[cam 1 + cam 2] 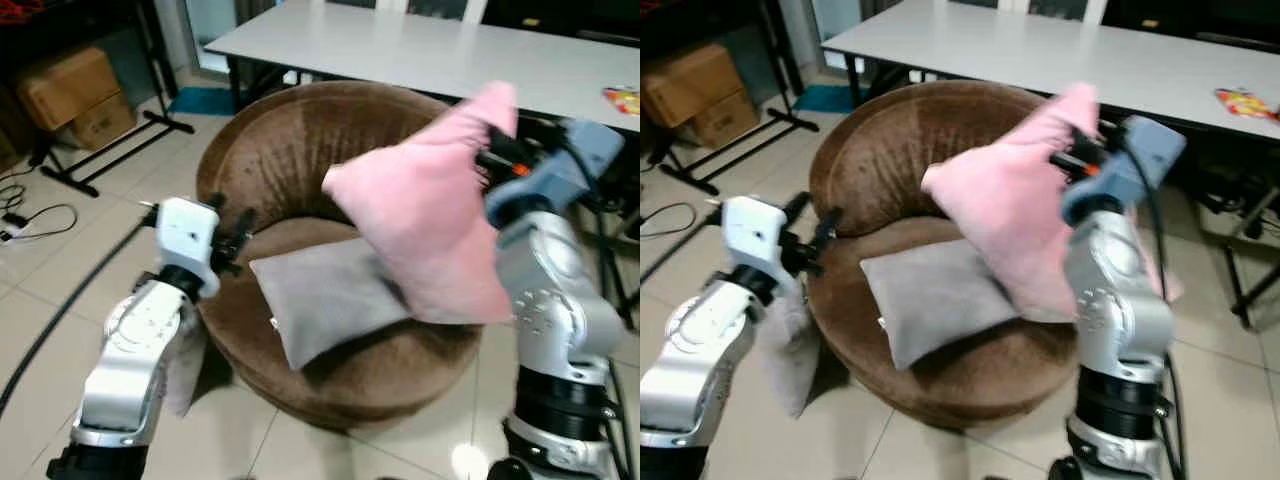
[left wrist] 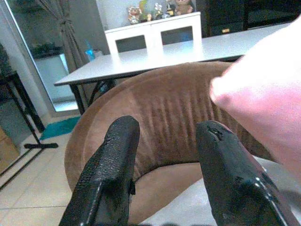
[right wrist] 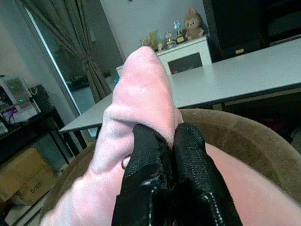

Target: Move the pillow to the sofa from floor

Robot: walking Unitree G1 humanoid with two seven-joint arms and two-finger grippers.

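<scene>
Above the round brown sofa (image 1: 300,180), the right gripper (image 3: 171,141) pinches a corner of the pink pillow (image 1: 430,225) between its closed black fingers (image 3: 150,160), and the pillow hangs below it over the seat, clear of the cushion. Beneath the pillow a grey pillow (image 1: 325,295) lies on the seat. Off to that gripper's left, the left gripper (image 2: 167,155) sits at the sofa's edge, fingers spread and holding nothing. Behind the sofa stands a long white table (image 1: 420,50).
</scene>
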